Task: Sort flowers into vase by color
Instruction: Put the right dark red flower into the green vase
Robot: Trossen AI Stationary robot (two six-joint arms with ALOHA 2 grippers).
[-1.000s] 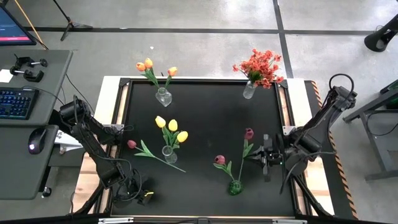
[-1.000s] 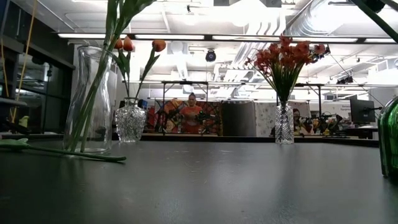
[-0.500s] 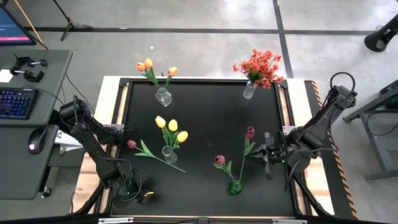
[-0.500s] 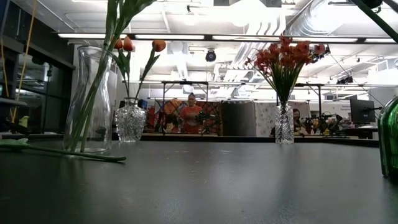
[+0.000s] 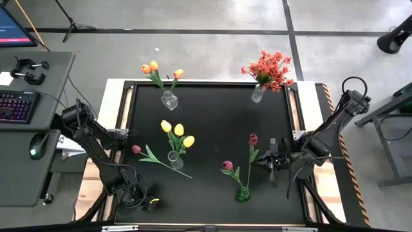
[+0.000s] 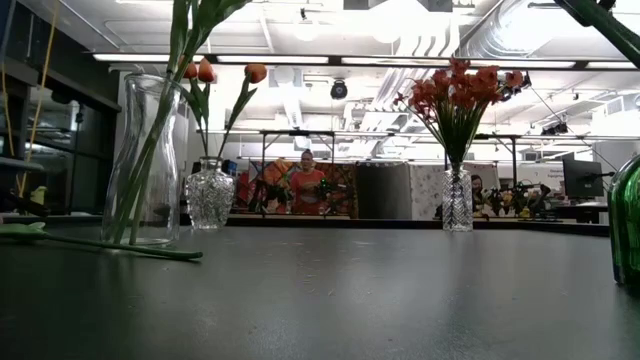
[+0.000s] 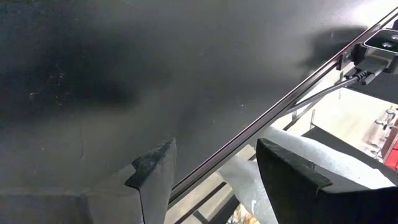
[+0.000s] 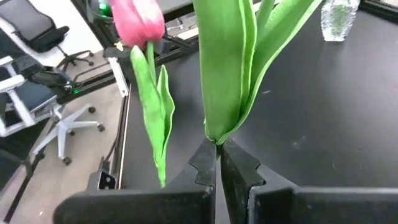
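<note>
The right gripper (image 5: pixel 269 160) sits over the table's right side, fingers pinched tight on the thin green stem of a dark pink tulip (image 5: pixel 253 138), whose stem foot is in the green glass vase (image 5: pixel 243 193) alongside a second pink tulip (image 5: pixel 227 165). A third pink tulip (image 5: pixel 136 149) lies flat on the black tabletop (image 5: pixel 212 119), left of the clear vase of yellow tulips (image 5: pixel 178 131). Far back stand the orange tulips (image 5: pixel 153 66) and red-orange blossom spray (image 5: pixel 270 67). The left gripper (image 7: pixel 214 165) waits at the near-left table edge, fingers spread, holding nothing.
</note>
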